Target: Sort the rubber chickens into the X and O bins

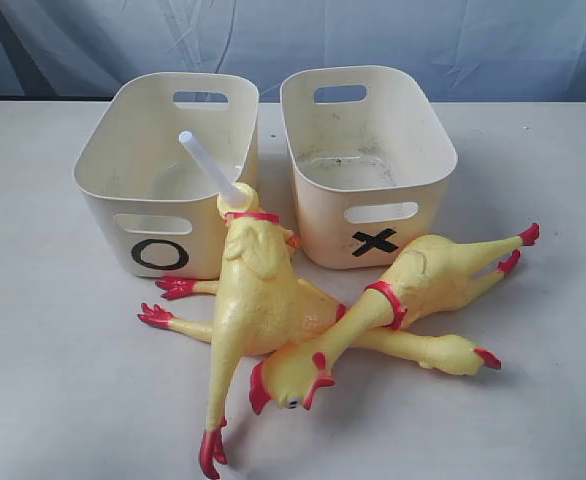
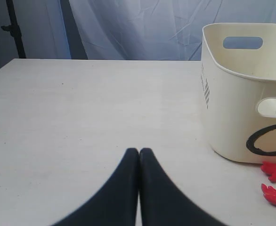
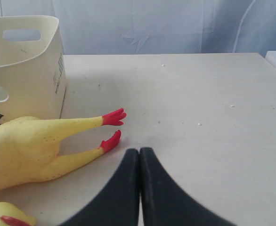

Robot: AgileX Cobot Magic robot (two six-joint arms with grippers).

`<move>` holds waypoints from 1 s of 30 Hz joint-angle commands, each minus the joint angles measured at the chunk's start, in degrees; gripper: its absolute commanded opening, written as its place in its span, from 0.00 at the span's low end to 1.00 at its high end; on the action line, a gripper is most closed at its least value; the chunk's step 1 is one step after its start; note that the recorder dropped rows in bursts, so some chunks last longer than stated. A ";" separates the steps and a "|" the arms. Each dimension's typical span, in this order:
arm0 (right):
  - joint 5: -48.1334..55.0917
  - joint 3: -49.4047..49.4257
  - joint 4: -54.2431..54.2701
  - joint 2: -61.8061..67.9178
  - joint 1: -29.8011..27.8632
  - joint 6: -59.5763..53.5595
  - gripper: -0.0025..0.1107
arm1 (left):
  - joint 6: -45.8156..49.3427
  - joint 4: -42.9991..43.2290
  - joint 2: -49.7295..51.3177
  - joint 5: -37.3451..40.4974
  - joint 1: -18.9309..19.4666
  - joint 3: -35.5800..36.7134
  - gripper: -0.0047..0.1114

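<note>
Fingers pressed together; O bin beside X bin.

The pile of rubber chickens is sprawling in front of both bins and hogging the middle of the table, red feet poking out to both sides. One white tube is leaning across the mouth of the O bin on the side nearest the X bin, by the narrow gap between them. The X bin's top is sitting wide open. Bare table is stretching out past either bin, leaving easy passage there.
</note>
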 commanded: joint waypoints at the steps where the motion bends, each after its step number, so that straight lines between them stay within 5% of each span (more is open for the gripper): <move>1: -0.24 0.25 -0.13 -0.36 -0.32 -0.39 0.01 | -0.13 0.10 -0.14 -0.81 0.07 -0.50 0.04; 30: -5.68 0.25 -0.65 -0.36 -0.32 -0.39 0.01 | -0.13 0.10 -0.14 -0.81 0.07 -0.50 0.04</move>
